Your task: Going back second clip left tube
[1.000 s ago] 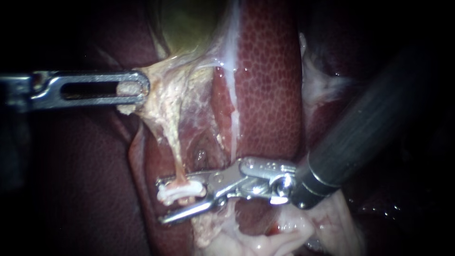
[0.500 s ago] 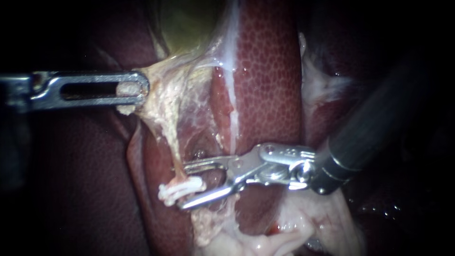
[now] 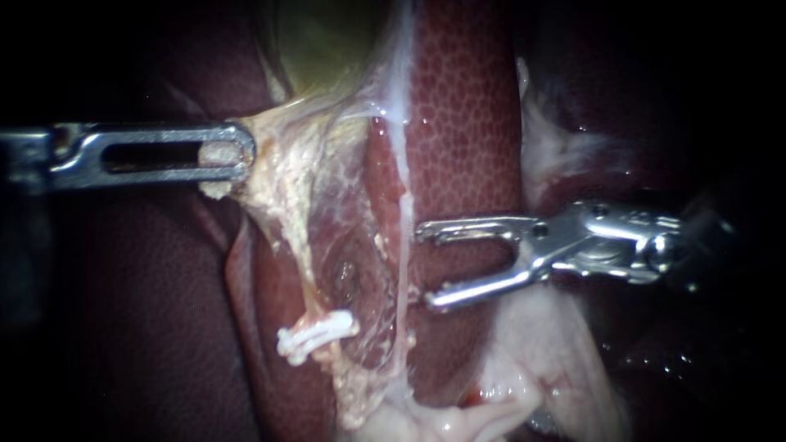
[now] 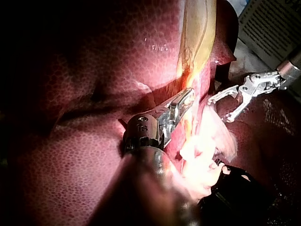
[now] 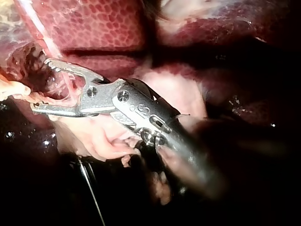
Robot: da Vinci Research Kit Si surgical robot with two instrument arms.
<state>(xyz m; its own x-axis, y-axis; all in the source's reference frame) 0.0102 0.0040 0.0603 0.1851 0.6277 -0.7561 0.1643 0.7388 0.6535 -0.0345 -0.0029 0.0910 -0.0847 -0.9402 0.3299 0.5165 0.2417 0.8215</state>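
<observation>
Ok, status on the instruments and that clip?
Left instrument shut on tissue, pulled taut. Right instrument open, empty, clear of clip. Clip seated across left tube. Nothing in the way.

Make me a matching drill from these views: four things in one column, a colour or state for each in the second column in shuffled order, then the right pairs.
Column one
1. left instrument
2. right instrument
3. clip
4. gallbladder

Column two
A. white, set across the thin tube
B. yellow-green, above the pale tissue
C. jaws open and empty, over the liver
D. jaws shut on the pale tissue

Pairs: 1-D, 2-C, 3-A, 4-B.
</observation>
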